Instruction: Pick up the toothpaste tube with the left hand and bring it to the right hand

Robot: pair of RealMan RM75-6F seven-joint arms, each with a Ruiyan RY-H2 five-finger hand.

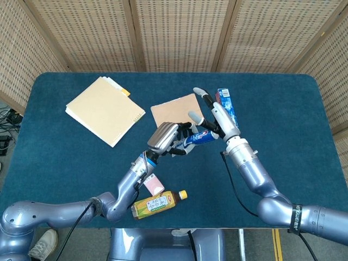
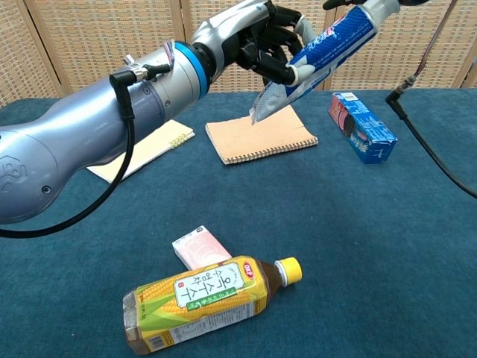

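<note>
A blue-and-white toothpaste tube (image 1: 197,137) hangs in the air above the blue table, and my left hand (image 1: 166,138) grips its flat lower end. The chest view shows the tube (image 2: 322,51) slanting up to the right out of the left hand (image 2: 252,36), cap end at the top edge. My right hand (image 1: 216,115) stands just beyond the cap end with fingers stretched out and thumb apart. The cap reaches its palm side; I cannot tell whether they touch. In the chest view the right hand is almost wholly cut off above the frame.
A tea bottle (image 1: 157,204) and a pink packet (image 1: 154,185) lie near the front edge. Under the hands are a brown notebook (image 1: 174,110) and a blue box (image 1: 227,103). A beige folder (image 1: 105,110) sits at the back left.
</note>
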